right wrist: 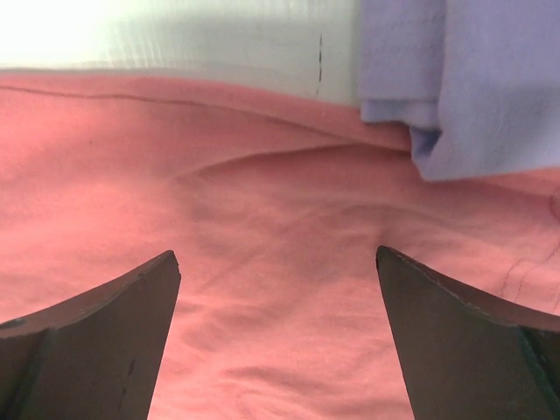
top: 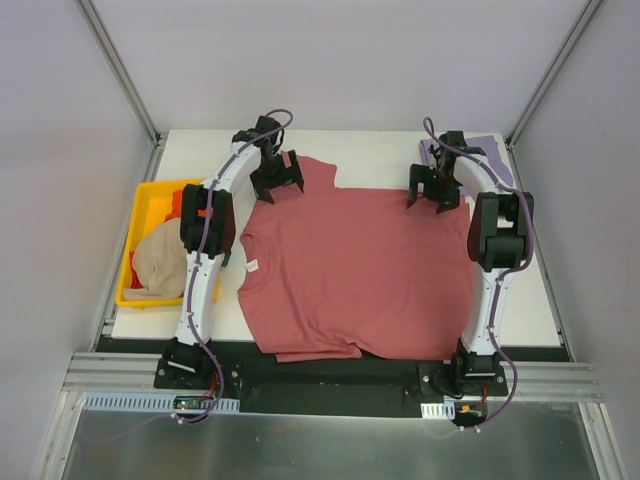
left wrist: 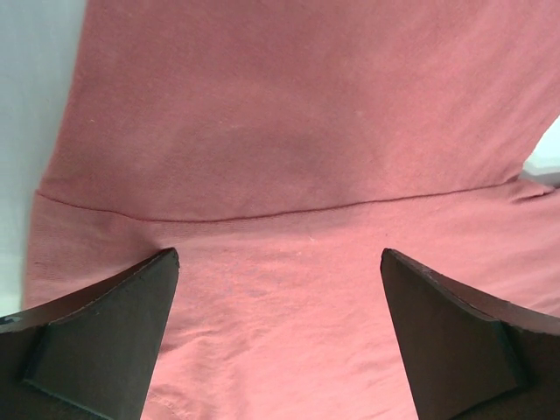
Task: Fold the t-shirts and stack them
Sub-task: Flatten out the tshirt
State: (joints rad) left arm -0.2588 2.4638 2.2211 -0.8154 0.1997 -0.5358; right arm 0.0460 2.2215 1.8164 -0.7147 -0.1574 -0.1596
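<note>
The dusty red t-shirt [top: 355,270] lies spread flat on the white table, collar to the left, and fills both wrist views [left wrist: 289,157] [right wrist: 262,227]. My left gripper [top: 277,188] is open over the shirt's far left sleeve. My right gripper [top: 434,198] is open over the shirt's far right corner. The lavender purple t-shirt [top: 488,155] lies folded at the far right corner, mostly hidden by the right arm; it shows in the right wrist view [right wrist: 464,79]. A beige t-shirt [top: 160,262] and an orange one [top: 183,200] lie in the bin. The dark green t-shirt is out of view.
A yellow plastic bin [top: 133,250] stands at the table's left edge. The red shirt's near side hangs over the table's near edge [top: 330,352]. Grey walls enclose the table on three sides.
</note>
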